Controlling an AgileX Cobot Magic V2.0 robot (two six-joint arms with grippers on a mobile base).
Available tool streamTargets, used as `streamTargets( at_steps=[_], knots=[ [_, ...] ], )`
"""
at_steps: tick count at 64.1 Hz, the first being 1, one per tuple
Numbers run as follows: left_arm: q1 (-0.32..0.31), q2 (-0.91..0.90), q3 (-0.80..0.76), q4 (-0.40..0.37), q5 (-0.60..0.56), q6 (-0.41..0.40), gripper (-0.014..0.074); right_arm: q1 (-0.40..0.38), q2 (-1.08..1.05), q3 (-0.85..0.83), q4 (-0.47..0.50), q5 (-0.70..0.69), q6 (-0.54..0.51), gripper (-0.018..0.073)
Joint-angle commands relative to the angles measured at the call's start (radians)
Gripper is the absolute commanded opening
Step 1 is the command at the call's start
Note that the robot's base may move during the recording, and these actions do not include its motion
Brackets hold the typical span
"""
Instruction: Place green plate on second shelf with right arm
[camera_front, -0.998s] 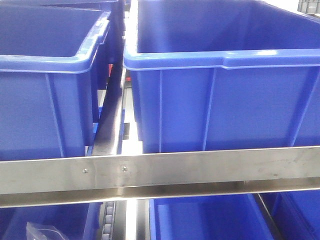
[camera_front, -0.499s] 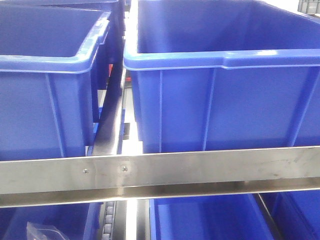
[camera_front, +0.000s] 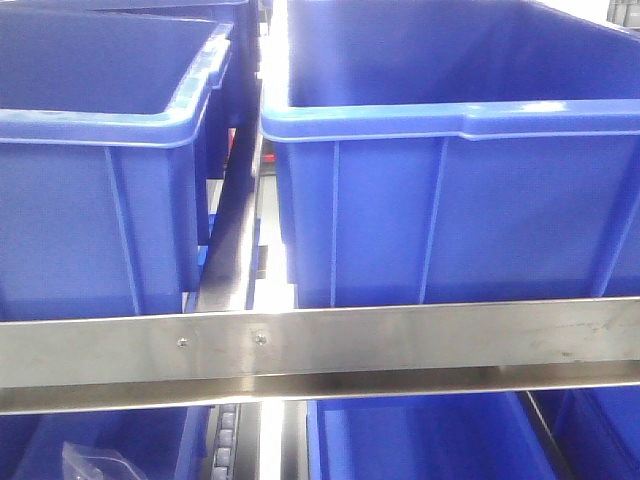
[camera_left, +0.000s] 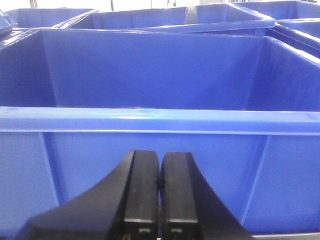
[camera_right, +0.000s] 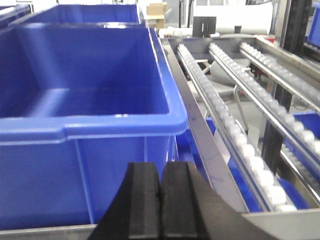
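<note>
Facing blue bins (camera_front: 450, 160) above a steel rail (camera_front: 400, 345) low in frame, left gripper (camera_left: 159, 182) and right gripper (camera_right: 160, 192) both sit fully closed, holding nothing.

Front view faces blue bins (camera_front: 440, 190) closely; wrist views peer over their rims.

Right gripper (camera_right: 160, 200) with fingers pressed together, facing a blue bin (camera_right: 85, 125); roller tracks (camera_right: 225, 125) just beside it
</note>
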Motion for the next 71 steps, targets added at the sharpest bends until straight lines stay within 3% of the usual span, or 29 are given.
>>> streamTargets(
  at_steps=[1, 18, 32, 50, 71],
  knots=[
    [-0.005, -0.015, 0.04, 0.0, -0.081, -0.002, 0.013, 0.0, 0.008, -0.018, -0.008, -0.045, -0.011, 0.0048],
    [-0.005, -0.015, 0.04, 0.0, -0.081, -0.002, 0.013, 0.002, 0.007, -0.017, 0.012, -0.032, -0.013, 0.0048],
    [-0.005, -0.015, 0.04, 0.0, -0.081, -0.002, 0.013, 0.009, 0.007, -0.017, 0.038, -0.061, -0.088, 0.0048],
    [-0.005, -0.015, 0.04, 0.0, -0.081, -0.002, 0.013, 0.145, 0.007, -0.017, 0.046, -0.096, -0.136, 0.0048],
    [-0.005, -0.015, 0.04, 0.0, -0.081, -0.002, 0.013, 0.12, -0.023, -0.017, 0.072, -0.151, -0.136, 0.0048]
  ],
)
